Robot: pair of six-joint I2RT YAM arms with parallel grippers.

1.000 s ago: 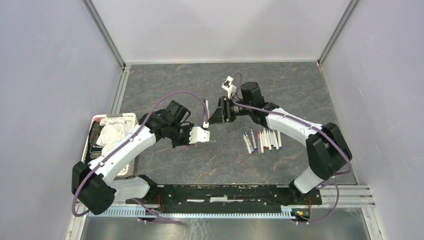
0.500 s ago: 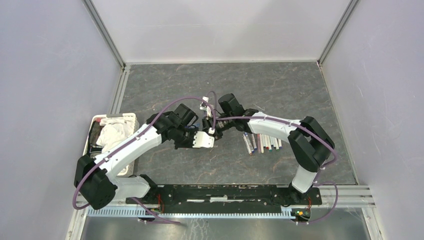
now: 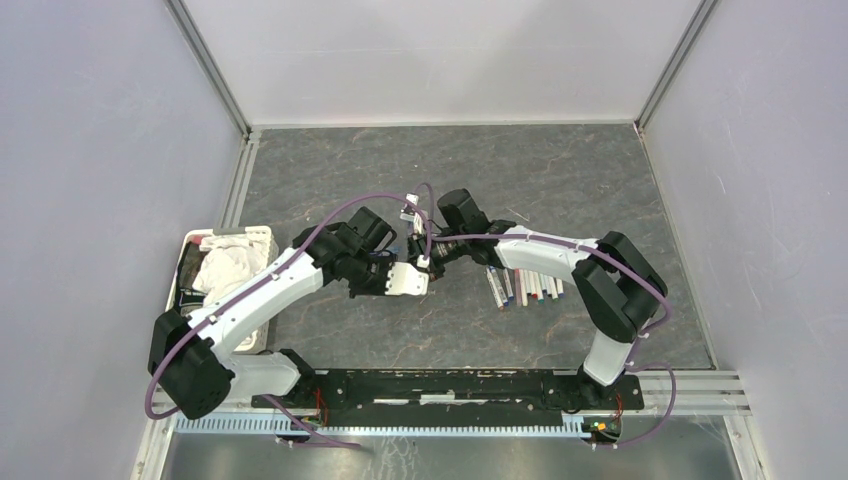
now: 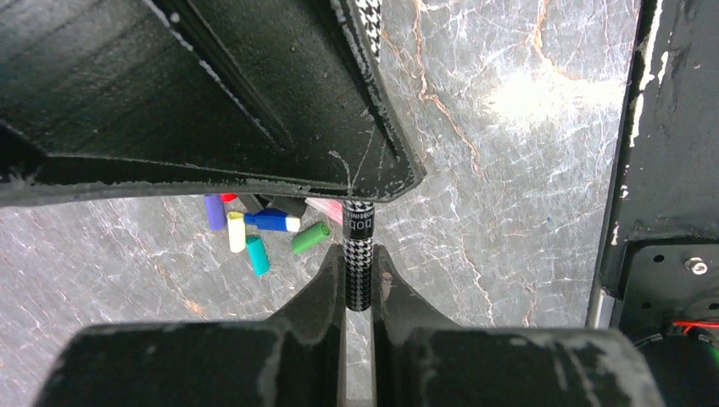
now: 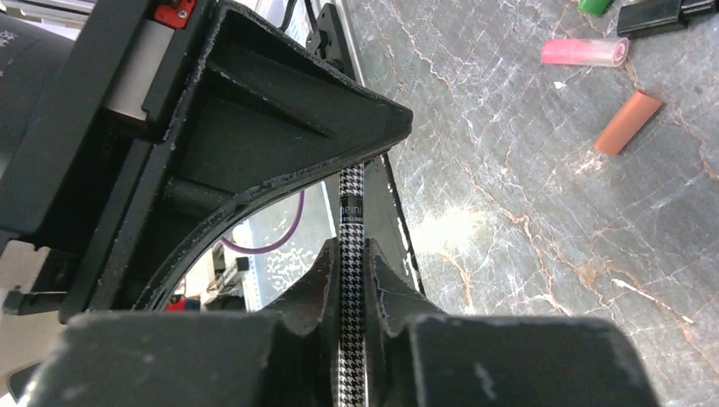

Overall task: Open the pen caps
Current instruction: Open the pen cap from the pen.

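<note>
A thin pen with a black-and-white houndstooth barrel (image 4: 359, 259) is gripped from both ends. My left gripper (image 4: 359, 270) is shut on one end of it, and my right gripper (image 5: 352, 264) is shut on the barrel (image 5: 352, 229) from the opposite side. In the top view the two grippers (image 3: 418, 278) (image 3: 432, 258) meet nose to nose at mid table. Loose pen caps lie on the table below: green (image 4: 310, 238), teal (image 4: 257, 254), yellow (image 4: 236, 231), blue (image 4: 271, 221), and pink (image 5: 585, 52) and brown (image 5: 627, 122). More pens (image 3: 525, 283) lie in a row to the right.
A white basket (image 3: 262, 232) holding a crumpled cloth (image 3: 228, 262) stands at the table's left edge. Grey walls enclose the marbled table on three sides. A black block (image 5: 653, 13) lies near the pink cap.
My right arm swung down and left from mid table to the left gripper, and its jaws closed on the pen. The left gripper shifted slightly.
</note>
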